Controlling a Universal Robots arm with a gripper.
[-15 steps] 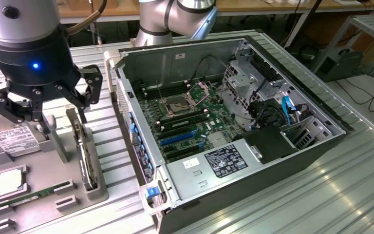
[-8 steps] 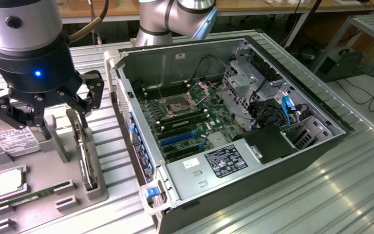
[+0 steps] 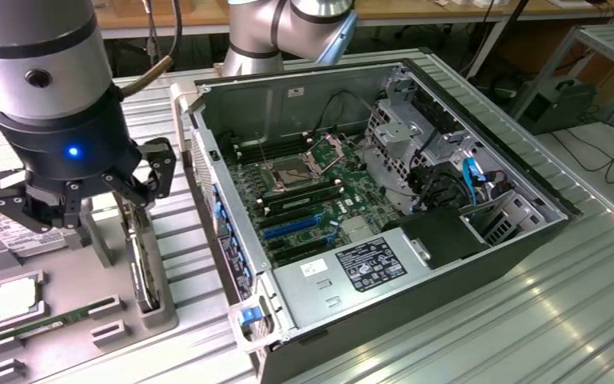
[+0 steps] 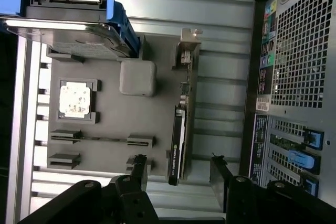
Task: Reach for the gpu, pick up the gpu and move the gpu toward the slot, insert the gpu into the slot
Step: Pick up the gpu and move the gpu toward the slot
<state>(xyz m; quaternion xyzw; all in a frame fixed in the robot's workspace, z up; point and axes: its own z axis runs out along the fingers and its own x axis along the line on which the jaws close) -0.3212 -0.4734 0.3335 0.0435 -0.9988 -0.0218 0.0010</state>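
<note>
Two fingers (image 3: 156, 172) hang at the left of the exterior view, spread as wide as they go and holding nothing. Just under them the gpu (image 3: 141, 252) stands on its long edge in a groove of the grey tray (image 3: 73, 276) at lower left. From the wrist, the fingertips sit one on either side of the card's line, at the end away from its silver bracket (image 4: 189, 40), and they look clear of it.

I judge the step in hand to be the reach: the card is not yet gripped. Taking hold would seem to call for the fingers to come down squarely astride the thin card and close on its flat faces, clear of the groove walls.

On the same tray lie a hard drive (image 4: 79, 40), a processor chip (image 4: 75, 99) and a memory stick (image 3: 45, 320). Further in, mid-frame, the open computer case (image 3: 520, 188) shows its green motherboard (image 3: 323, 192). The blue slot (image 3: 291, 226) there looks empty and is well apart from the gpu.

Everything rests on a ribbed metal worktop (image 3: 499, 320). Behind it, along the top edge, are a wooden bench (image 3: 446, 12) and loose cables (image 3: 595, 152).
</note>
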